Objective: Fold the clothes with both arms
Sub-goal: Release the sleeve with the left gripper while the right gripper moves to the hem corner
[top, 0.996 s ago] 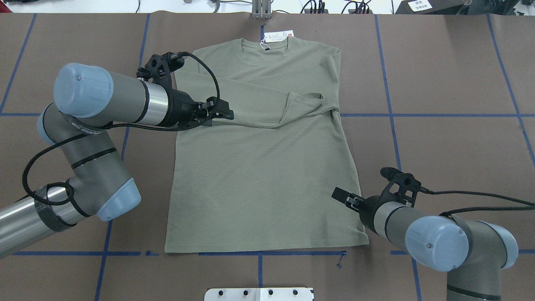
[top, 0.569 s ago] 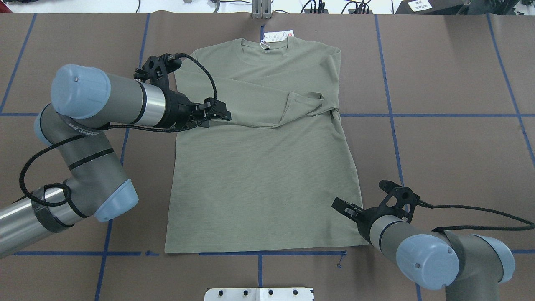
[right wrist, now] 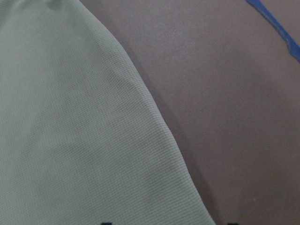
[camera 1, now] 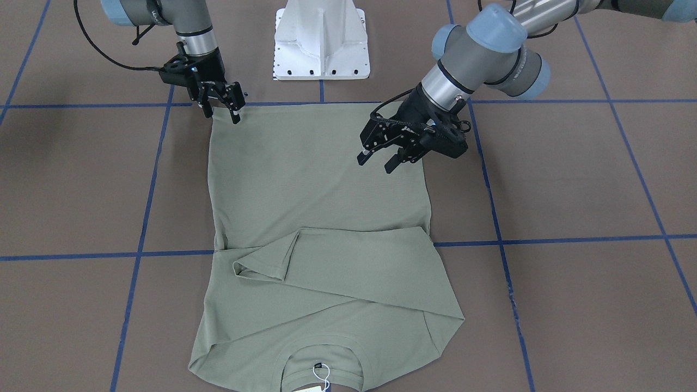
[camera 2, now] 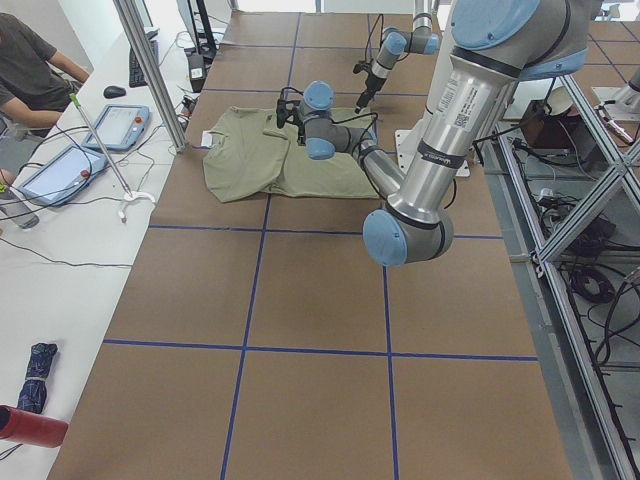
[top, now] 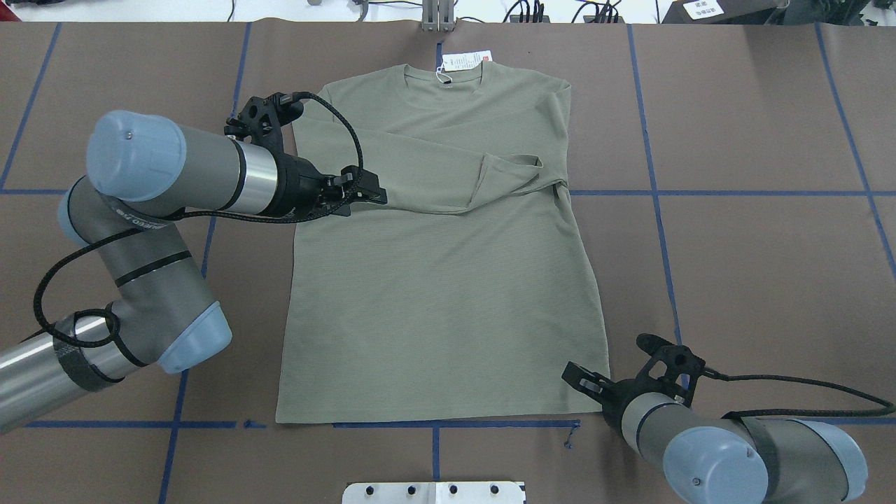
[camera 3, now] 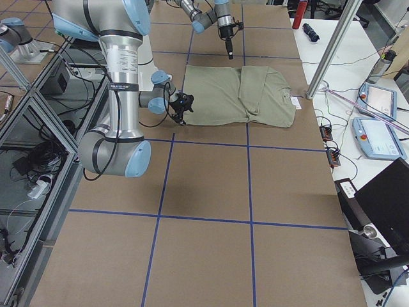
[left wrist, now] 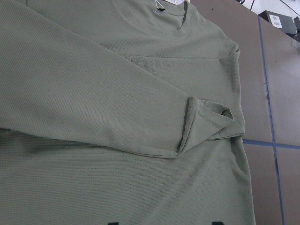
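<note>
"On the brown tabletop (top: 756,280) with its blue tape grid, how is the sage-green long-sleeved knit shirt (top: 448,301) lying?"

"It is lying flat in the middle, with both sleeves (top: 434,168) crossing the chest. The white hang tag (top: 465,61) is poking out past the neckline, on the side away from the robot."

"And what are the arms doing?"

"The black two-finger left gripper (camera 1: 374,164) is hovering over the shirt's left side, near the folded sleeves, jaws spread and gripping nothing. The black two-finger right gripper (camera 1: 222,117) is sitting low at the hem corner on its own side, also spread. Its wrist camera is showing the cloth's edge running between the fingertips."

"Why there?"

"I am guessing the sleeves are finished and the body fold is coming. A hem corner is giving the right one a clean edge to pinch, and I am expecting the left to need the other corner."
</note>
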You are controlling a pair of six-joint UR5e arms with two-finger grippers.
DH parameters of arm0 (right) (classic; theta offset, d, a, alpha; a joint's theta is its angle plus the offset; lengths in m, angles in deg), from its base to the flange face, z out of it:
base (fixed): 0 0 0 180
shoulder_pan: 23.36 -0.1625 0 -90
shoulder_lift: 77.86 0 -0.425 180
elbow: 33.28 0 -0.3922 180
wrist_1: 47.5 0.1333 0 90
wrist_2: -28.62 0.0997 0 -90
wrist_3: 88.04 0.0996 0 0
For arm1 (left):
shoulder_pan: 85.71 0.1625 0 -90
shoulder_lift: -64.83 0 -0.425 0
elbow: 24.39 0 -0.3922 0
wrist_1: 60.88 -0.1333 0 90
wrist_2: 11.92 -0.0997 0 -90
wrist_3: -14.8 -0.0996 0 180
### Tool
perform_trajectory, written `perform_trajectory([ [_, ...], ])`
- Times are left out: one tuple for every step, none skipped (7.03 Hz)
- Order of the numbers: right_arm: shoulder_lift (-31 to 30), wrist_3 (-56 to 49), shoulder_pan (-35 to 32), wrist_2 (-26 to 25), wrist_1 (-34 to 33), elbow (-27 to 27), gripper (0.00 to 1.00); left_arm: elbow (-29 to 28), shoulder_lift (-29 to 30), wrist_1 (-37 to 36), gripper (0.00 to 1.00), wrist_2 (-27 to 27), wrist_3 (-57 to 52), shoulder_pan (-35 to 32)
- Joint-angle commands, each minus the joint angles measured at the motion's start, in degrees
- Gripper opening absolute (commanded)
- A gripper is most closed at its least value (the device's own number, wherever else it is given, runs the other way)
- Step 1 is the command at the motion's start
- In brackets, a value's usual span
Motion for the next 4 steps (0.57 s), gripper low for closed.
perform_trajectory([
  [-2.1, 0.2, 1.1, 0.4, 0.0, -1.9, 0.83, -0.3, 0.0, 0.1, 0.73, 0.0, 0.0, 0.0],
  [-2.6, 0.2, 1.7, 0.4, 0.0, -2.1, 0.79, -0.3, 0.0, 0.1, 0.73, 0.0, 0.0, 0.0],
  [-3.1, 0.2, 2.1, 0.4, 0.0, -2.1, 0.78, -0.4, 0.0, 0.1, 0.73, 0.0, 0.0, 0.1],
  [-3.2, 0.4, 2.6, 0.4, 0.0, -2.0, 0.73, -0.6, 0.0, 0.2, 0.73, 0.0, 0.0, 0.1],
])
